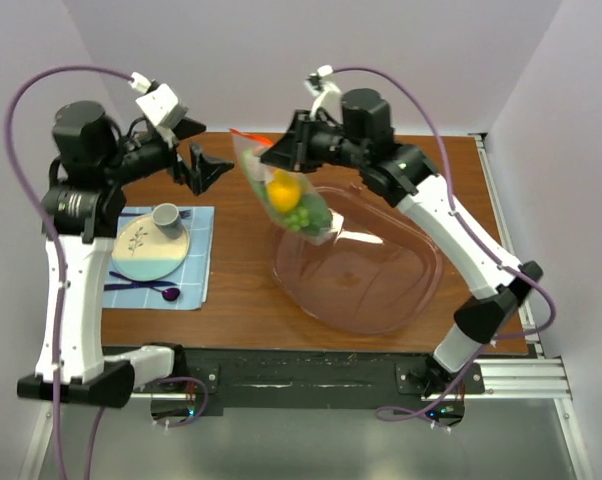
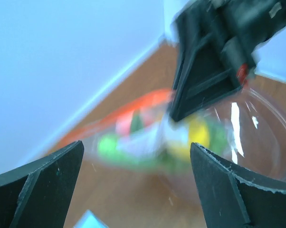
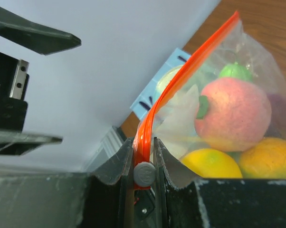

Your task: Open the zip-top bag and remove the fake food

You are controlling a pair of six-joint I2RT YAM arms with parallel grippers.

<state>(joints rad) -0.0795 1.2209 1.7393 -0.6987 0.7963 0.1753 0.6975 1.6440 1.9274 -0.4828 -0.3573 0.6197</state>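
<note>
The zip-top bag (image 1: 286, 195) hangs in the air over the far rim of the tub, with its orange zip strip (image 3: 181, 80) at the top. My right gripper (image 1: 279, 152) is shut on one end of that strip, right at the grey slider (image 3: 144, 174). The fake food is inside the bag: a peach-pink fruit (image 3: 233, 114), a yellow piece (image 1: 284, 187), an orange piece (image 3: 269, 159) and green pieces (image 1: 301, 215). My left gripper (image 1: 209, 165) is open and empty, just left of the bag and level with it. The bag looks blurred in the left wrist view (image 2: 147, 135).
A large pink-tinted clear tub (image 1: 381, 285) stands under and right of the bag. On the left, a blue cloth (image 1: 201, 260) carries a plate (image 1: 141, 258), a grey cup (image 1: 166, 216) and a purple spoon (image 1: 161, 291). The back wall is close behind.
</note>
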